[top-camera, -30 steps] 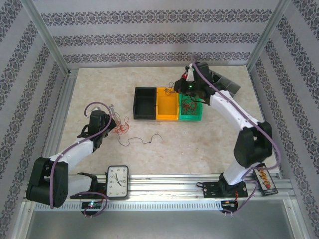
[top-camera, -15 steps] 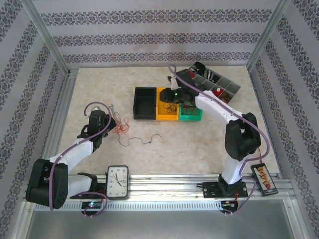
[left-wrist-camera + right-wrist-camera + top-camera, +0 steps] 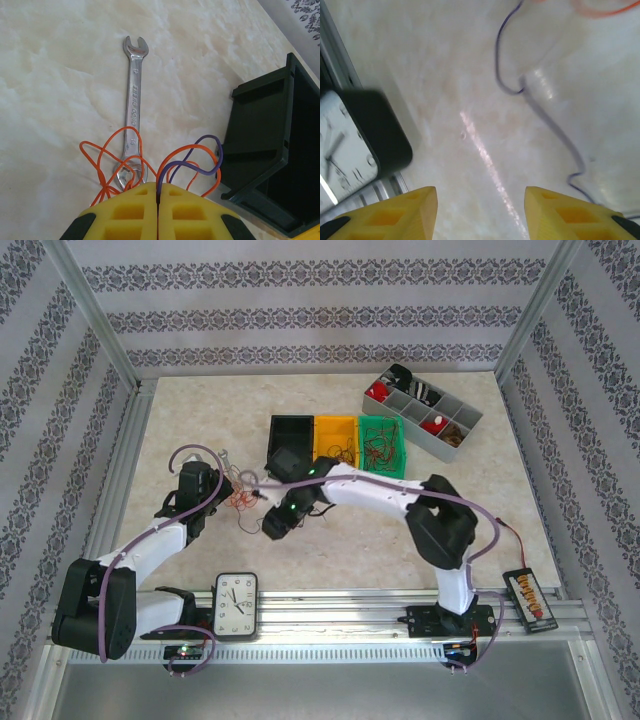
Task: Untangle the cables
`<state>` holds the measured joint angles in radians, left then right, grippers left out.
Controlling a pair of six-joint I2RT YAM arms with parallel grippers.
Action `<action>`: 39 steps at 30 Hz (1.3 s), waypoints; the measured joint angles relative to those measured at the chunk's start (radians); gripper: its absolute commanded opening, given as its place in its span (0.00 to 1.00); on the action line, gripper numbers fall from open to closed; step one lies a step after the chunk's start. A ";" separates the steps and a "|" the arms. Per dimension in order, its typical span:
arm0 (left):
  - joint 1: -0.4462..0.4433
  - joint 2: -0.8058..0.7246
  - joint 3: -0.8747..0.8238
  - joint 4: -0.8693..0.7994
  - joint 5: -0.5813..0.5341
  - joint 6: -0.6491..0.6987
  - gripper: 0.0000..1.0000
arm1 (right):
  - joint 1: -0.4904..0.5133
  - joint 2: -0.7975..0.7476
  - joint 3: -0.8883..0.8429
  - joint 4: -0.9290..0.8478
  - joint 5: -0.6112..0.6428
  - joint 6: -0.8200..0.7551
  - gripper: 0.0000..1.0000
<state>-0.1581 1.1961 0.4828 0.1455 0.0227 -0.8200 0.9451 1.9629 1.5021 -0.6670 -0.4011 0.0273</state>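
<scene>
The left gripper is squeezed tight shut. It pinches some orange cables and one purple cable between its yellow fingers. The loops poke out in front of it and hang above the table. One orange loop crosses over a silver wrench near its bottom end. A black bin sits just to the right of the loops.

The right gripper hangs low over the table. Its fingers stand well apart, and nothing is between them. A thin dark cable wiggles along the table just past it. A clock lies off to one side, next to the metal rail.

From above, more cables sit curled up in the green bin and in the orange bin beside it
</scene>
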 measured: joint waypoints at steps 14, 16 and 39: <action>0.000 0.000 0.000 -0.003 0.000 0.000 0.00 | 0.007 0.059 0.027 0.003 0.219 -0.088 0.51; 0.000 0.000 0.000 -0.003 0.000 0.000 0.00 | 0.007 0.060 0.026 0.014 0.229 -0.088 0.51; 0.000 0.012 0.000 -0.018 -0.005 0.001 0.00 | -0.179 -0.204 -0.162 0.207 0.184 0.097 0.00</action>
<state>-0.1581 1.2079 0.4828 0.1276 0.0177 -0.8192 0.7666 1.7584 1.3399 -0.4603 -0.2169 0.1238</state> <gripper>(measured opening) 0.072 0.062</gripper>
